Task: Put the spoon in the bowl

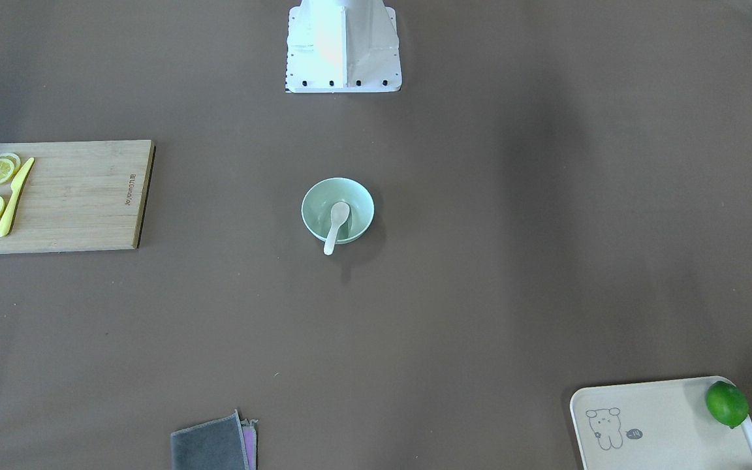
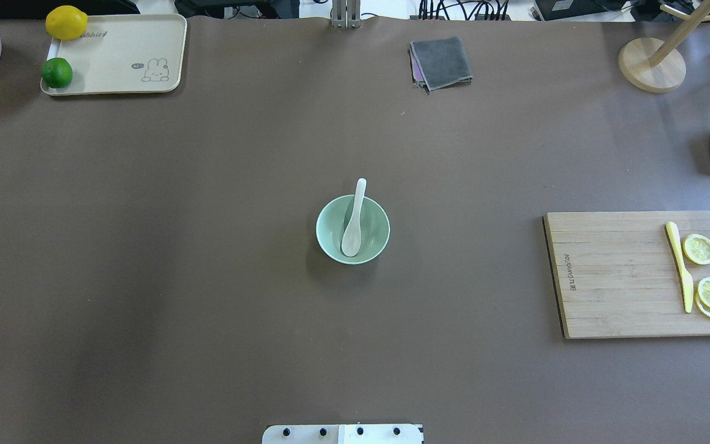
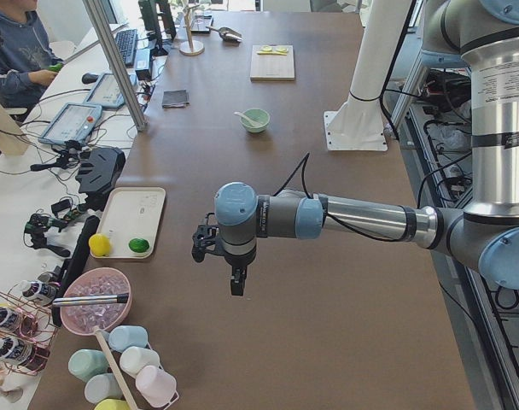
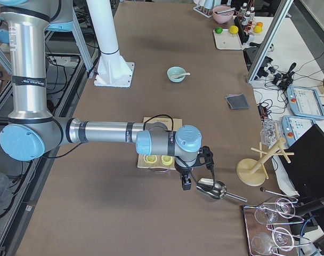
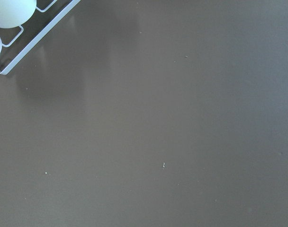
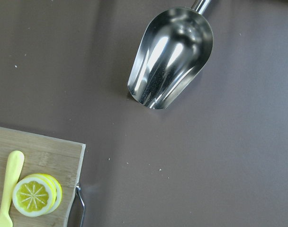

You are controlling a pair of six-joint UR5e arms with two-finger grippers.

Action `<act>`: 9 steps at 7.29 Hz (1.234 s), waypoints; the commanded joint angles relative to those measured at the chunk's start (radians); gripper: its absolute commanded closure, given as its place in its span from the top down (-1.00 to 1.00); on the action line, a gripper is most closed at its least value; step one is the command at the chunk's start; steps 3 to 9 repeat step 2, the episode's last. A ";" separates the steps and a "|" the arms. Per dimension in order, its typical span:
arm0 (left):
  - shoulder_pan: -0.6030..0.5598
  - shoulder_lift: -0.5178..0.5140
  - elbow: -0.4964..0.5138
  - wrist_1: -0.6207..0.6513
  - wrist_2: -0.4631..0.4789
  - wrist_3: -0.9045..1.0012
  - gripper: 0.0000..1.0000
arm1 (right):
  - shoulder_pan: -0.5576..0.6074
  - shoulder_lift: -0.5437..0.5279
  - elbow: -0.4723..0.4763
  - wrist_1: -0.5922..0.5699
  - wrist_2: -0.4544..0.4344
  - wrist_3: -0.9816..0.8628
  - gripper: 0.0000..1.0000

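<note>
The white spoon (image 2: 355, 219) lies in the mint-green bowl (image 2: 332, 233) at the middle of the table, scoop inside and handle resting over the rim. Both also show in the front view, the spoon (image 1: 336, 224) and the bowl (image 1: 317, 203). My left gripper (image 3: 236, 286) hangs over the table's left end, far from the bowl (image 3: 258, 124). My right gripper (image 4: 187, 184) hangs over the right end, far from the bowl (image 4: 175, 74). Both show only in the side views, so I cannot tell whether they are open or shut. Nothing shows between the fingers.
A wooden cutting board (image 2: 620, 277) with lemon slices (image 2: 699, 249) and a yellow knife (image 2: 680, 266) lies at the right. A metal scoop (image 6: 171, 56) lies beyond it. A tray (image 2: 127, 55) with a lemon and a lime sits far left. A grey cloth (image 2: 441, 63) lies at the far edge.
</note>
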 commanded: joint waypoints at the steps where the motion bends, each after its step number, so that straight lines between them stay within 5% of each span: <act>1: 0.000 0.003 -0.005 -0.001 0.000 0.000 0.96 | 0.000 -0.005 0.001 0.001 -0.003 0.000 1.00; 9: 0.001 0.000 -0.001 -0.001 0.000 0.001 0.96 | 0.000 -0.006 0.004 0.001 -0.001 0.001 1.00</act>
